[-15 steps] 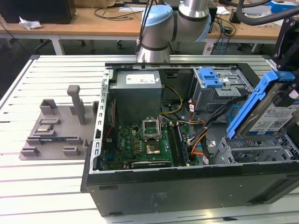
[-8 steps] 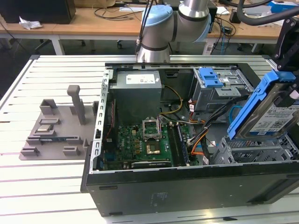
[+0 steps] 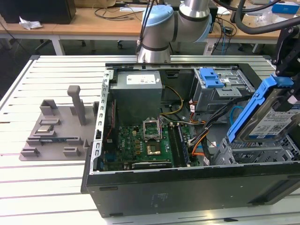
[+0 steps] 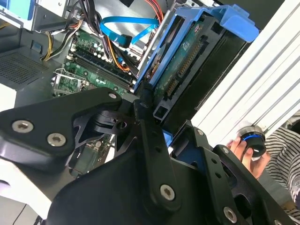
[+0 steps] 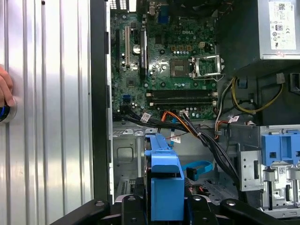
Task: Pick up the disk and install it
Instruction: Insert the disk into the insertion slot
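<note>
Claw (image 4: 157, 112) clamped on the disk (image 3: 269, 117), which hangs tilted over the drive cage (image 3: 253, 150) at the exterior view's right of the open computer case (image 3: 187, 187). Judged: rigid, dense, shock-sensitive. Metal faces look slippery, so the blue side rails (image 5: 164, 180) are the safer hold.

You'll find the case (image 3: 187, 192) on the table (image 3: 42, 187), the fixture (image 3: 51, 136) at the exterior view's left (just beside it), the disk (image 3: 276, 119) above the case at frame right.

A robotics lab: slatted metal worktable (image 3: 56, 75), opened computer case (image 3: 187, 187), cable-strewn desks (image 3: 93, 21) behind.
</note>
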Robot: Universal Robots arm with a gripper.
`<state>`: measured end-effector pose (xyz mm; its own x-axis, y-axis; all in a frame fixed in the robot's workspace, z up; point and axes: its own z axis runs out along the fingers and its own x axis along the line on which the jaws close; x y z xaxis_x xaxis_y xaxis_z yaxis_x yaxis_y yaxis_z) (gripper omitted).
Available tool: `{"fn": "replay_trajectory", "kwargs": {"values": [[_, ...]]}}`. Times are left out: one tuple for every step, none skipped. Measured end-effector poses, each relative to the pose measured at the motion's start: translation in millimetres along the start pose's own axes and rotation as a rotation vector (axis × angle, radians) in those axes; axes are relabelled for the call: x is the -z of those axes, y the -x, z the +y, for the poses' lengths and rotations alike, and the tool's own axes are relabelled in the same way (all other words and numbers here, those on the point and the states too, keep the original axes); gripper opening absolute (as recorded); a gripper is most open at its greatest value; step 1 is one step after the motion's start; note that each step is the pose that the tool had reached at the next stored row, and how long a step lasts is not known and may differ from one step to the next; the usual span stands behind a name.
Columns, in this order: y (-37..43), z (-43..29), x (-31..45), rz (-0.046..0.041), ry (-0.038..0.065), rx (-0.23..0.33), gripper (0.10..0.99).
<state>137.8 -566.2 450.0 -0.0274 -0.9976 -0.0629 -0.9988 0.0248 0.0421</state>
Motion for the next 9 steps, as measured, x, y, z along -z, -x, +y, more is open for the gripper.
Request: {"fn": "replay_trajectory", "kwargs": {"values": [[0.0, -0.2, -0.3, 0.002, 0.0, 0.0, 0.369], [-0.1, -0.2, -0.6, 0.0099, 0.0, 0.0, 0.369], [-0.1, -0.2, -0.8, 0.0177, 0.0, -0.001, 0.369], [-0.1, -0.3, -1.1, 0.0199, -0.001, -0.001, 0.369], [-0.1, -1.0, -2.0, 0.0204, -0.001, -0.001, 0.369], [0.1, -1.8, -2.5, 0.0204, 0.0, -0.001, 0.369], [0.5, -2.4, -2.9, 0.0204, 0.0, -0.001, 0.369], [1.6, -3.2, -3.5, 0.0204, 0.0, -0.001, 0.369], [2.6, -3.2, -4.1, 0.0203, 0.0, -0.001, 0.369]]}}
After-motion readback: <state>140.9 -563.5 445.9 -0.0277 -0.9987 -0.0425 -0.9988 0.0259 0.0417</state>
